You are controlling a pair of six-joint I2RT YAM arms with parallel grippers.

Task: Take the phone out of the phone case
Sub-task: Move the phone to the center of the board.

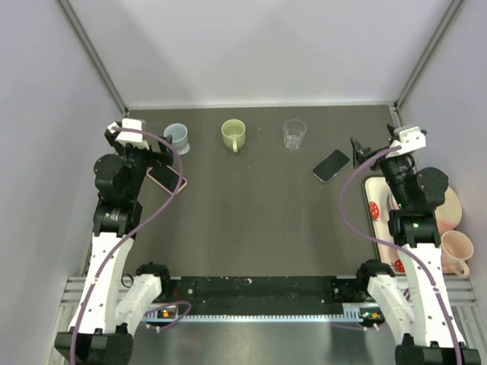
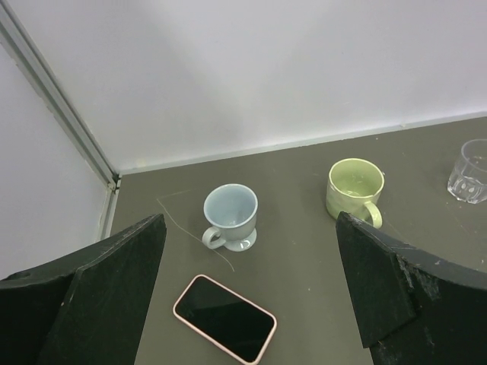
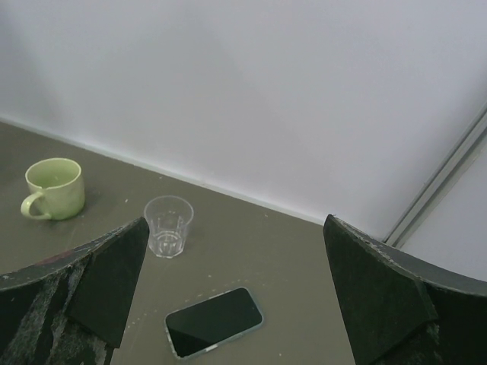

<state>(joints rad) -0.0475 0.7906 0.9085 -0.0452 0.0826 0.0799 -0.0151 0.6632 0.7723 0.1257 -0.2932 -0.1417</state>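
At the left of the top view, the left gripper (image 1: 154,157) hangs with its jaws spread wide, holding nothing. Just below it in the frame, the pink-cased phone (image 1: 167,179) lies flat and screen up on the dark table (image 1: 251,228). Along the upper edge stand a blue mug (image 1: 177,137), a green mug (image 1: 233,134) and a clear glass (image 1: 294,133). To the lower right of the glass lies a pale-cased phone (image 1: 332,165), also screen up. Just beside it, the right gripper (image 1: 359,152) is likewise wide apart and empty. At the right edge sit a white tray (image 1: 370,199) and a pink cup (image 1: 456,251).
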